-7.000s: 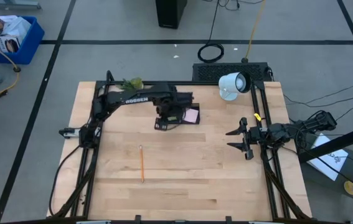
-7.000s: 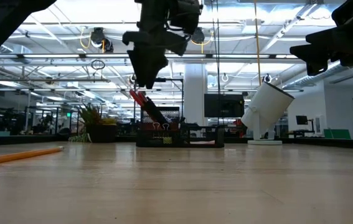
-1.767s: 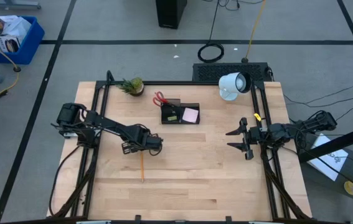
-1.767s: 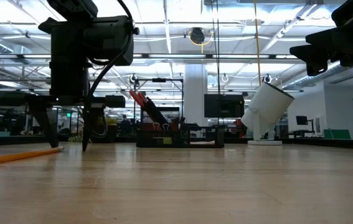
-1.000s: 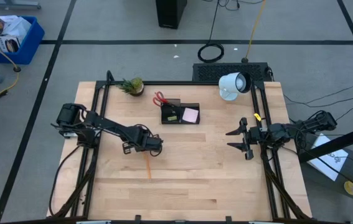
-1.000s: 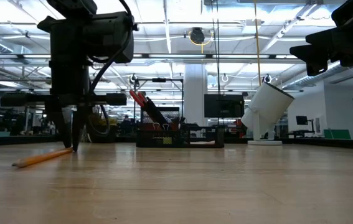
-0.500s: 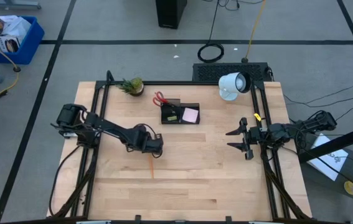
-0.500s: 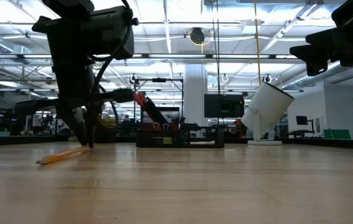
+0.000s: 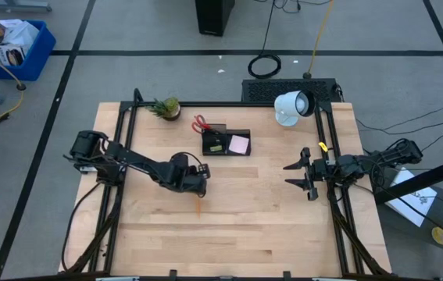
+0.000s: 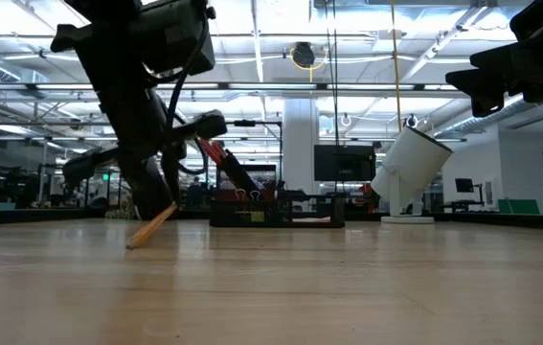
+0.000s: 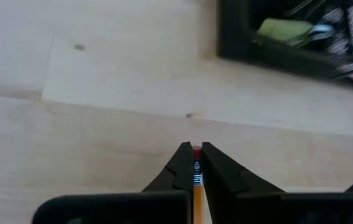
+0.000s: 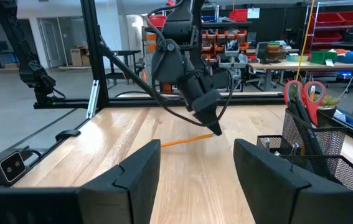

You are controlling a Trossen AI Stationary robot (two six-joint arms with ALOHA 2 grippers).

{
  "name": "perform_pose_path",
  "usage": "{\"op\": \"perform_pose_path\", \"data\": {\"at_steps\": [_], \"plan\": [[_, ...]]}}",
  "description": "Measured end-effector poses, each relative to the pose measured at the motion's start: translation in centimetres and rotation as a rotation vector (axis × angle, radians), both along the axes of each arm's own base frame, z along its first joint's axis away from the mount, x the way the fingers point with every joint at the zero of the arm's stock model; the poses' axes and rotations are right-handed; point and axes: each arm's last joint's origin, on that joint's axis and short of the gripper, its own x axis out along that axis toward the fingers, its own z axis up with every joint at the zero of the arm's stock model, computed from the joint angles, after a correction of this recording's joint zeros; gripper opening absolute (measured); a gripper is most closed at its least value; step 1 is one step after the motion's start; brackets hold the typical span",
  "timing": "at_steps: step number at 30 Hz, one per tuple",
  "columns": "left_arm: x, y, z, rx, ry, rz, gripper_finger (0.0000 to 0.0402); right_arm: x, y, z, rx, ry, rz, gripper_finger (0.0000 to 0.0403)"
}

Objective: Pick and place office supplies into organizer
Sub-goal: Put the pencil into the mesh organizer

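Note:
An orange pencil (image 10: 151, 226) slants down from my left gripper (image 9: 198, 189), which is shut on it over the table's middle, near side of the black organizer (image 9: 225, 141). The organizer holds red-handled scissors (image 9: 200, 122) in its cup and a pink sticky-note pad (image 9: 239, 144) in its tray. In the right wrist view the pencil (image 12: 185, 140) shows below that gripper. My right gripper (image 9: 299, 173) waits open at the table's right side, holding nothing. My left gripper pinches the pencil's eraser end (image 11: 196, 167) between its two fingertips, the metal band and pink eraser showing in the gap. The fingers (image 10: 164, 196) come from above, slanting. The pencil is tilted, its lower end (image 10: 130, 245) down at the table top.
A small potted plant (image 9: 166, 107) stands at the far left corner and a white round lamp-like device (image 9: 292, 105) at the far right. Bare wood (image 9: 244, 226) lies across the near half of the table.
My left gripper has gone toward the table's right edge and the organizer, tipping over as it went. The pencil has been dragged along with it; its held end has risen, so it stands steeper than before, lower end still at the table.

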Motion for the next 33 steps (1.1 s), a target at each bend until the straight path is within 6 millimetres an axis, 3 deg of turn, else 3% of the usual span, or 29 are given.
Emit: {"op": "perform_pose_path", "data": {"at_steps": [22, 28, 33], "plan": [[-1.0, 0.0, 7.2, 0.363, -0.253, -0.057, 0.0016, 0.1, 0.0, -0.1, -0.002, 0.009, 0.000, 0.0194], [-0.6, 0.2, 9.5, 0.590, -0.298, -0.059, 0.0005, 0.1, 0.0, -0.1, -0.003, 0.012, 0.000, 0.0194], [0.5, 0.8, 11.0, 0.744, -0.289, -0.063, 0.0020, 0.1, 0.0, -0.1, -0.005, 0.016, 0.000, 0.0194]]}}
